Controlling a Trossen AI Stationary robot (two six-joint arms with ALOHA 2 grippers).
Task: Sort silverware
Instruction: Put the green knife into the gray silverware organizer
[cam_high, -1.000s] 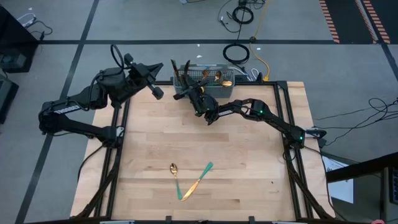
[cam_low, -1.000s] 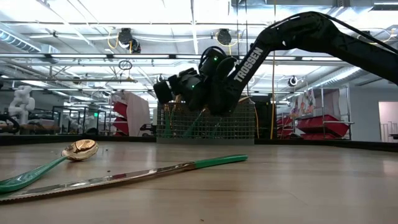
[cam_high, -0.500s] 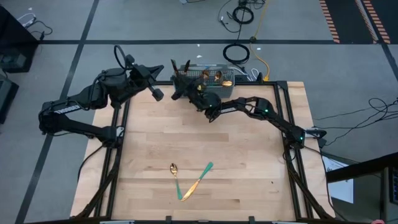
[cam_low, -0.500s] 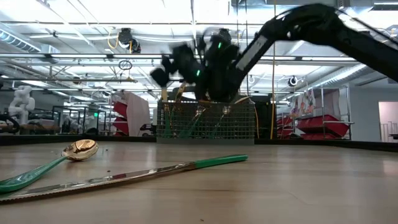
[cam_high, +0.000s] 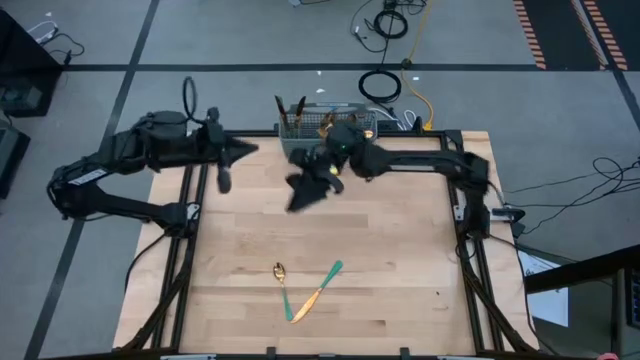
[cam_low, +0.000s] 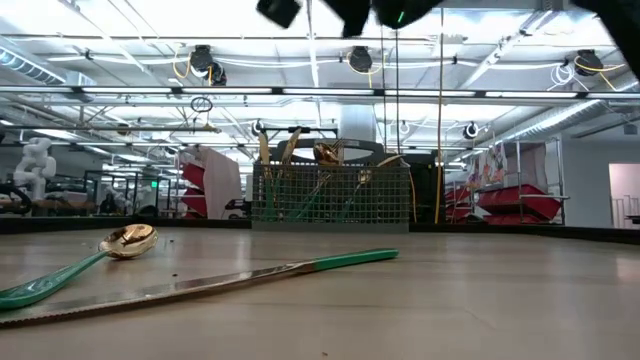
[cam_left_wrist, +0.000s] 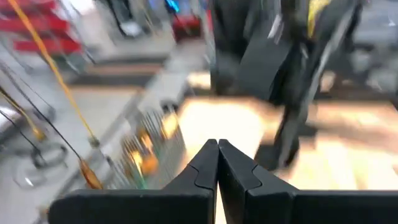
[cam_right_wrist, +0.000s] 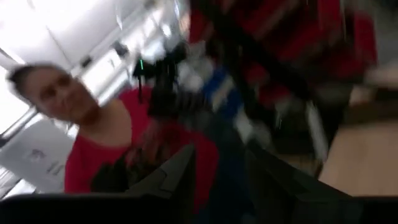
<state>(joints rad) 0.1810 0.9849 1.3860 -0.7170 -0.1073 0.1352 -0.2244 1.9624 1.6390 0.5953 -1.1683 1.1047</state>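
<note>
High view: right gripper mid-table, fingers apart, seemingly empty; spoon, knife laid out. Next: down to spoon and knife probably.

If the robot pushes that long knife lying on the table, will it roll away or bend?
Probably neither. The knife lies flat on the wooden table, so a push would likely slide or spin it. Its shiny gold blade looks like stiff metal, so bending seems unlikely. Being slim and smooth, it may slip when pinched.
</note>
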